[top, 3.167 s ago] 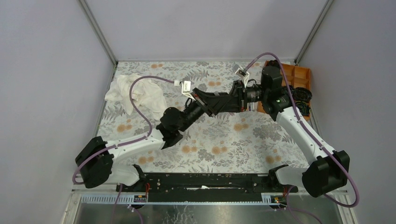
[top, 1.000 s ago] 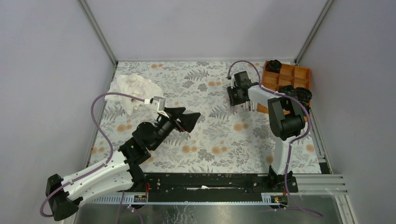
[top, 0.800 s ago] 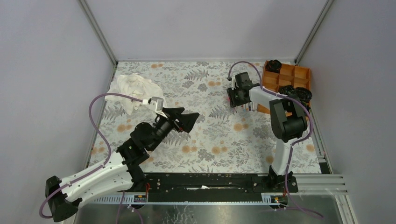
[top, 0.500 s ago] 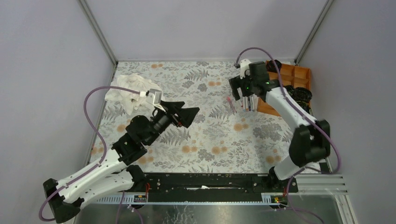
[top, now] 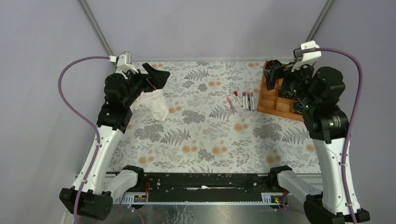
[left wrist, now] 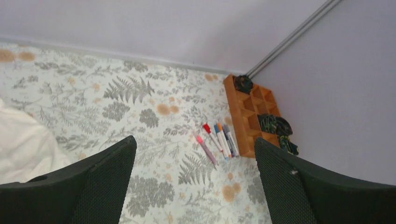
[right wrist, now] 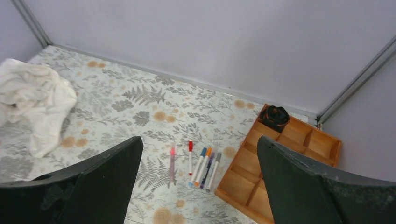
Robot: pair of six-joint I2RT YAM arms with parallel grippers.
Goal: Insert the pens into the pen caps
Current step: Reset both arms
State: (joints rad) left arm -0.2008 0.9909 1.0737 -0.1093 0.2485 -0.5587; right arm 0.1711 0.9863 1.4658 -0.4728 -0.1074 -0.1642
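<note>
Matte black, mesh-textured fingers of both the left gripper (top: 159, 78) and the right gripper (top: 272, 77) stand spread wide, holding nothing. Six slim pens (right wrist: 201, 163) lie flat in a row on the leaf-printed tablecloth (top: 205, 135), about 1 o'clock from the table's middle. They are just beside the boxy orange tray (top: 270, 101) at 2 o'clock, which the right gripper partly hides. Stubby coloured caps (right wrist: 190, 145) tip their far ends; how fully they are seated is too small to tell. Crumpled white cloth (top: 154, 103) sits at 10 o'clock, partly covered by the left gripper.
</note>
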